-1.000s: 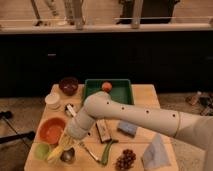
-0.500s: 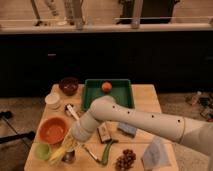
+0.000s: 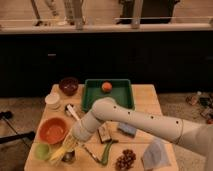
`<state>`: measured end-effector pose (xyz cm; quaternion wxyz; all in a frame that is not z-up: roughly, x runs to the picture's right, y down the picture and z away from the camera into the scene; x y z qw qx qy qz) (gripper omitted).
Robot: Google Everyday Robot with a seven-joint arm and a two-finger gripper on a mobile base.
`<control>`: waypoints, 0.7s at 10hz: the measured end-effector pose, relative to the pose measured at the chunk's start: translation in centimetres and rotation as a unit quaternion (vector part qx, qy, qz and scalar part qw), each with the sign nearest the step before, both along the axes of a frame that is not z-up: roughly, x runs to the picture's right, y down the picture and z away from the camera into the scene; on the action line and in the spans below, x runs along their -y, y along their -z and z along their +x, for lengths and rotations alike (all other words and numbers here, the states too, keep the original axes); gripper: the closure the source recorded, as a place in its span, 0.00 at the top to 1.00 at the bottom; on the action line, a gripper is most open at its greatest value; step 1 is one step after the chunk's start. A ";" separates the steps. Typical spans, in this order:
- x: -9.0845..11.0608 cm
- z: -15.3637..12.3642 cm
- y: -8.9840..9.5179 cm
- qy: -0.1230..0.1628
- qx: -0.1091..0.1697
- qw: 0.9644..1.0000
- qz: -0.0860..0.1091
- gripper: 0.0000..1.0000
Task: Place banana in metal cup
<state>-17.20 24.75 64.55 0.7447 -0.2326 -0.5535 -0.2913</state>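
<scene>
My gripper [image 3: 71, 141] is at the front left of the wooden table, at the end of the white arm that reaches in from the right. It is shut on the pale yellow banana [image 3: 59, 153], which slants down and to the left from it. The banana's lower part lies over the small metal cup [image 3: 69, 158], which stands near the table's front edge and is partly hidden by the banana. Whether the banana touches the cup I cannot tell.
A light green cup [image 3: 42, 150] stands just left of the metal cup, and an orange bowl [image 3: 52, 129] behind it. Further off are a white cup [image 3: 52, 100], a dark red bowl [image 3: 68, 85], a green tray [image 3: 120, 97] with an orange fruit [image 3: 106, 86], a green vegetable [image 3: 106, 151] and grapes [image 3: 125, 160].
The arm has hardly moved and is still at the table's front left corner. The banana is still over the metal cup.
</scene>
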 end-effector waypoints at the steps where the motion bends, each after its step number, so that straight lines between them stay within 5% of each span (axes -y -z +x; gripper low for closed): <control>1: -0.1 0.0 -0.1 0.000 0.001 1.000 -0.002 0.00; 7: -0.6 0.5 -0.7 -0.010 0.006 1.000 -0.007 0.00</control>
